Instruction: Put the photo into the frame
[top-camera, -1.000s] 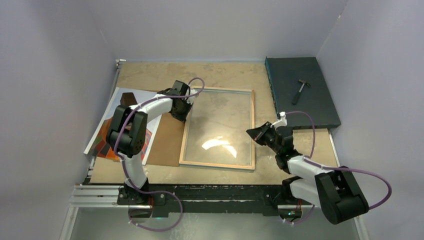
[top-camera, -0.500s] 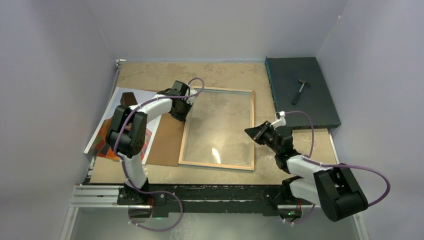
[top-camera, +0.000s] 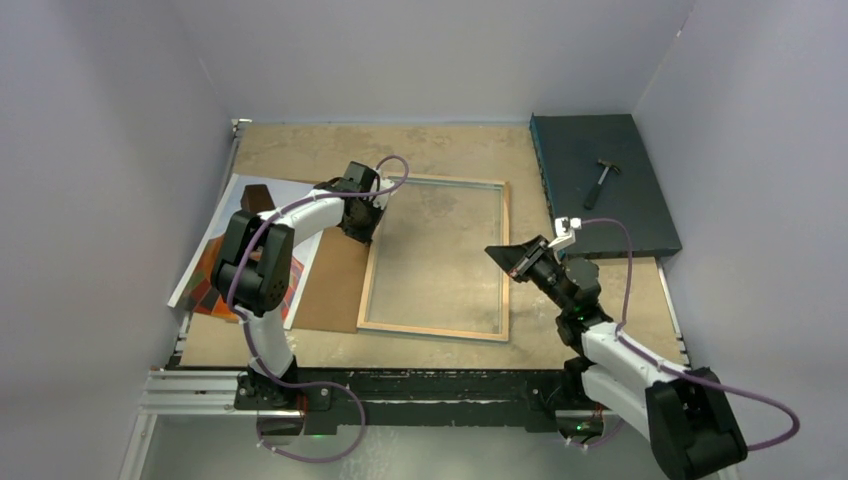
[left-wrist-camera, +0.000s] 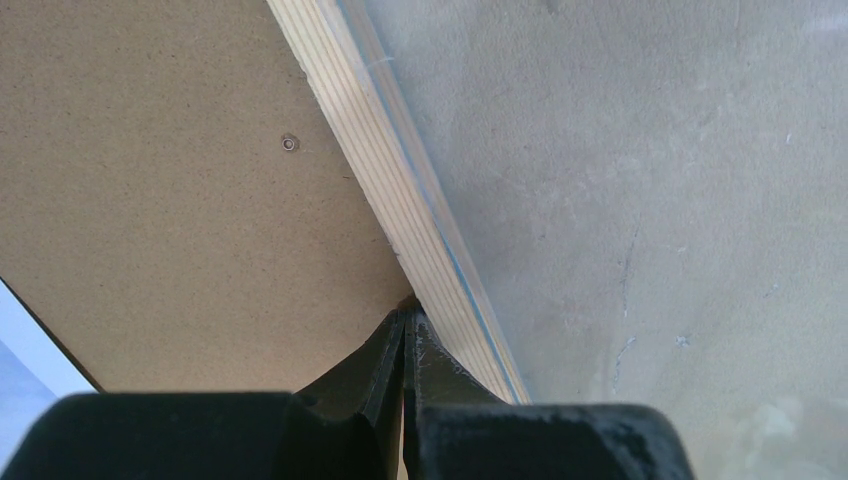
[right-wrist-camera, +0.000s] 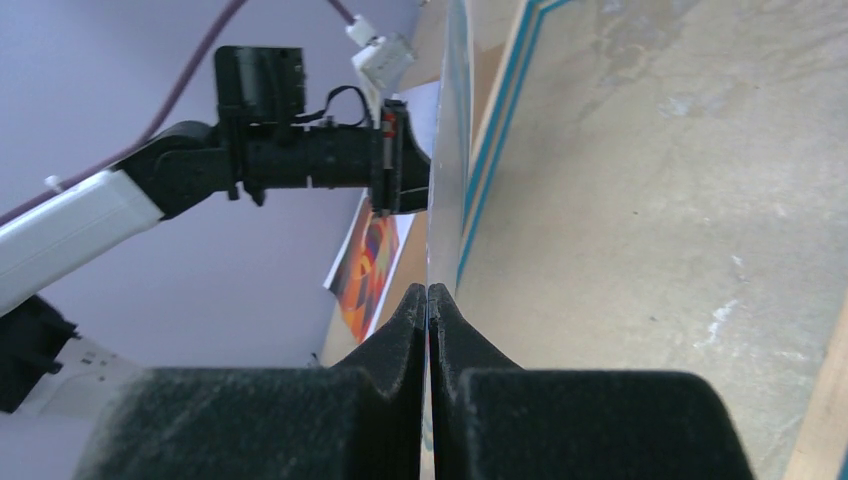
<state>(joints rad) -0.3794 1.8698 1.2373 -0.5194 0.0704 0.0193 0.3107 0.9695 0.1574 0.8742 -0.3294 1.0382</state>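
The bright glare that sat on the glass pane (right-wrist-camera: 452, 120) toward 6 o'clock has shrunk and vanished. The right gripper (top-camera: 492, 252), clamped on the pane's 3 o'clock edge, has crept toward 12, so the sheet is evidently tilting over the frame (top-camera: 433, 328), which lies pale back up at table centre. The left gripper (top-camera: 368, 228) stays pinched closed on nothing, tips against the frame's 9 o'clock rail beside the backing board (top-camera: 335, 285). The photo (top-camera: 210, 275) lies at 9 o'clock beyond that board (colour side up), so insertion has not begun.
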